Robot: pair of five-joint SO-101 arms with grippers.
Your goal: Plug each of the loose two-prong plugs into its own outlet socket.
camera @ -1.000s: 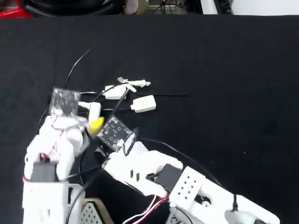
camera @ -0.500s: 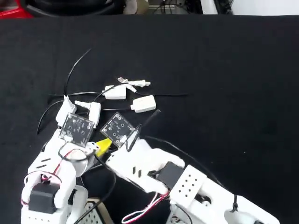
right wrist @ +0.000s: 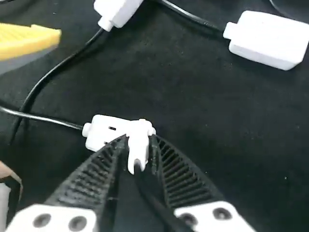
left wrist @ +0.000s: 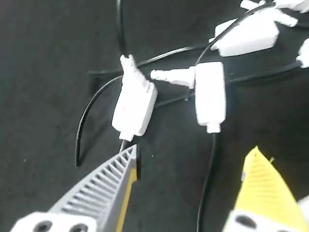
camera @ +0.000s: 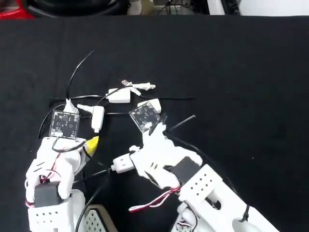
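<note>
The right tool point(right wrist: 137, 147) is pinching a white plug point(right wrist: 113, 133) above the surface point(right wrist: 217, 121). It is probably light, rigid and slick, so gripping its body squarely is seeming wisest. Farther off, the left tool point(left wrist: 193, 152) is hovering open near a second plug point(left wrist: 134, 104).

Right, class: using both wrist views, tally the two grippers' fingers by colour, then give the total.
Black fingers: 2, on the right gripper, shut on the white connector
Grey finger: 1, on the left gripper
Yellow finger: 1, same gripper
Total: 4

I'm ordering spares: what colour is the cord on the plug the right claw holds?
Black; the cord shows best in the right wrist view.
</note>
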